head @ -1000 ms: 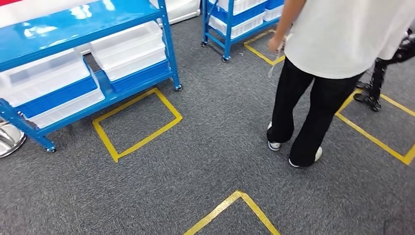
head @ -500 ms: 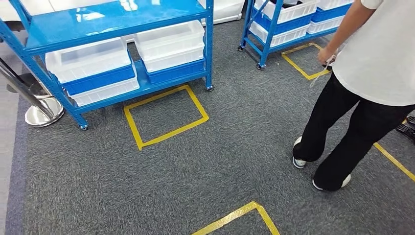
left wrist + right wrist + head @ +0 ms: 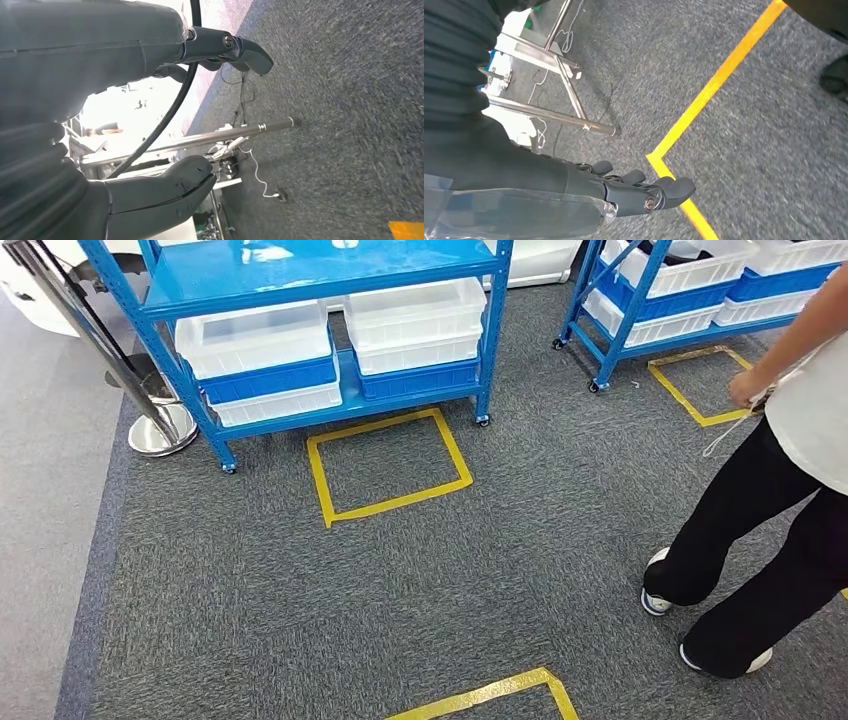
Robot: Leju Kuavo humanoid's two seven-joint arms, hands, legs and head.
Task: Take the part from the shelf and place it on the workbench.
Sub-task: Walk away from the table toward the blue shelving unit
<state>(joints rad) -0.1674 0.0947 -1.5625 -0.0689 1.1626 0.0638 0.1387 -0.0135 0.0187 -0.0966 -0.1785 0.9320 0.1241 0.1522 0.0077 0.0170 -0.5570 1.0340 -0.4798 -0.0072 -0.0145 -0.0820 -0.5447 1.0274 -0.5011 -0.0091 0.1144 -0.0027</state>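
Both hands hang empty over the carpet – left hand [image 3: 165,190] and right hand [image 3: 644,192] with fingers loosely apart – presumably free for the shelf [image 3: 300,270] ahead

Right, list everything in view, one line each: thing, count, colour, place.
shelf units: two, blue, on wheels at the far side of the carpet; the second to the right.
bins: several, white and blue, stacked on the shelves' lower levels.
tape squares: yellow, one in front of each shelf unit, a corner of another near the robot.
carpet: one, dark grey, across the floor.
stanchion: one, chrome base and post, left of the near shelf unit.
metal frame: silver tubes with white cables, on the carpet behind the robot.
person: one, white top, black trousers, standing at the right.
left hand: dark grey, hanging empty.
right hand: dark grey, hanging empty above a tape corner.
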